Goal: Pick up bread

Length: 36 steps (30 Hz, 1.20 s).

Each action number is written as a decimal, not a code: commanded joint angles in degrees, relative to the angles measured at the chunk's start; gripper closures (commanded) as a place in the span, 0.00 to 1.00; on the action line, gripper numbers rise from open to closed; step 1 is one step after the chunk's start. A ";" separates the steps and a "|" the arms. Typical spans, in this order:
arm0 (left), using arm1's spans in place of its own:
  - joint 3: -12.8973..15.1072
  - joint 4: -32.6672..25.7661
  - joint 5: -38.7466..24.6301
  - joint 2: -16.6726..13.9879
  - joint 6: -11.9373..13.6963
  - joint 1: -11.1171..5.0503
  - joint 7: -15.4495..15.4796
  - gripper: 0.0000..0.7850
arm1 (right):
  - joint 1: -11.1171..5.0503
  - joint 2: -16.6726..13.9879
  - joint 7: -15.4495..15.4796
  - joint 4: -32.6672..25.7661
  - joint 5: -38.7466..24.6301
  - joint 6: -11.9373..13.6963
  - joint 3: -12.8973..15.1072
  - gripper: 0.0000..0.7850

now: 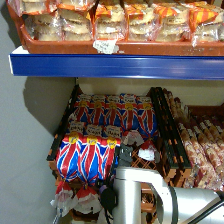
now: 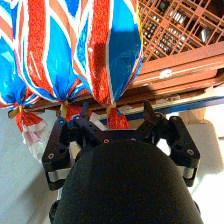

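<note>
1. My right pincer (image 2: 116,111) is spread wide, its two dark fingers (image 2: 149,114) apart with the bread bag's tied end between them.
2. The tied, gathered end of the bread (image 2: 112,55) hangs right into the gap between those fingers, but I can't tell whether it touches either one.
3. That loaf, in its glossy red, white and blue flag bag, is one of several lying side by side at the front edge of the brown crate (image 1: 172,145) on the lower shelf.
4. More flag bags (image 1: 117,112) stand in a row further back in that crate.
5. Long brown speckled loaves (image 1: 202,150) fill the crate beside it, on my right.
6. Above the blue shelf edge (image 1: 115,66) sit pale buns (image 1: 75,22) in orange-topped packs.
</note>
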 commanded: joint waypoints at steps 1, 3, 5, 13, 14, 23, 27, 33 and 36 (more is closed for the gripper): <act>0.00 0.00 0.00 0.00 0.00 0.00 0.00 1.00 | 0.07 0.74 0.28 1.66 0.01 -0.79 0.38 0.00; 0.00 0.00 0.00 0.00 0.00 0.00 0.00 1.00 | 0.07 1.27 0.47 3.03 0.01 -1.19 0.51 0.00; 0.00 0.00 0.00 0.00 0.00 0.00 0.00 1.00 | 0.06 1.91 0.71 4.49 0.01 -1.63 0.60 0.00; 0.00 0.00 0.00 0.00 0.00 0.00 0.00 1.00 | 0.05 3.57 2.03 9.89 0.01 -5.88 1.18 0.00; 0.00 0.00 0.00 0.00 0.00 0.00 0.00 1.00 | 0.05 3.73 2.16 10.78 0.01 -6.99 1.38 0.00; 0.00 0.00 0.00 0.00 0.00 0.00 0.00 1.00 | 0.19 4.66 3.03 13.65 0.07 -9.80 2.25 0.00; 0.00 0.00 0.00 0.00 0.00 0.00 0.00 1.00 | 0.23 4.84 3.16 14.39 0.14 -10.56 2.53 0.00; 0.00 0.00 0.00 0.00 0.00 0.00 0.00 1.00 | 0.31 5.16 3.19 15.62 1.20 -11.75 2.81 0.00; 0.00 0.00 0.00 0.00 0.00 0.00 0.00 1.00 | 0.40 5.21 3.02 16.19 1.87 -12.33 2.95 0.00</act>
